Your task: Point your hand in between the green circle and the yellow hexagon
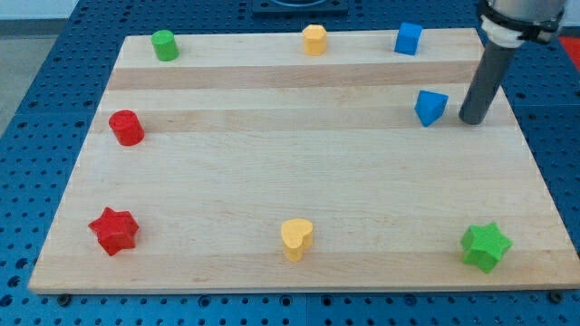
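My tip (472, 120), a bare rod end effector holding nothing, rests on the worktop (272, 172) just right of the blue block (430, 107). The green circle (164, 44) and yellow hexagon (314, 39) lie far toward the view's left and slightly up, so the gap between them calls for a long leftward sweep.

Tip (472, 121) down on wooden board (299, 172) just right of blue triangle (430, 107), far right of yellow hexagon (314, 40) and green circle (164, 44) at board's top edge.

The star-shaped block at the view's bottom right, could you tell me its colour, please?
Green; the star shows clearly in the camera view.
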